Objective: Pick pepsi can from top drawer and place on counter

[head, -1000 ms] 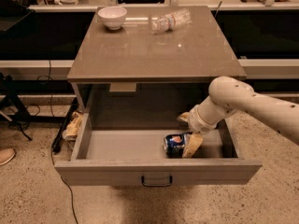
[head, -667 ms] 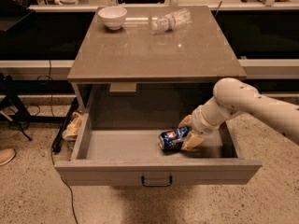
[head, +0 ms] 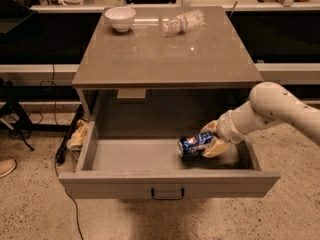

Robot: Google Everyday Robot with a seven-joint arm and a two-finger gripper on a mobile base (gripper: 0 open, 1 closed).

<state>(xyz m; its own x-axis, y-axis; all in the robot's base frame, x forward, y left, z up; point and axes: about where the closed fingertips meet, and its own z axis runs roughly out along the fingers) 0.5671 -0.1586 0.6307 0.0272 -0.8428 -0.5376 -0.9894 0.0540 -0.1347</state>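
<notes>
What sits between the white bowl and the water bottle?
Only bare counter lies between white bowl and water bottle, in the camera view; the hand is in the top drawer, closed on the pepsi can.

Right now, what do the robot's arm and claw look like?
The arm is smooth, rounded and off-white, built of thick tubular links with a bulbous joint, and a darker seam rings its wrist. No cables or markings show. The claw, down in the top drawer at the pepsi can, has two short, wedge-shaped tan fingers.
</notes>
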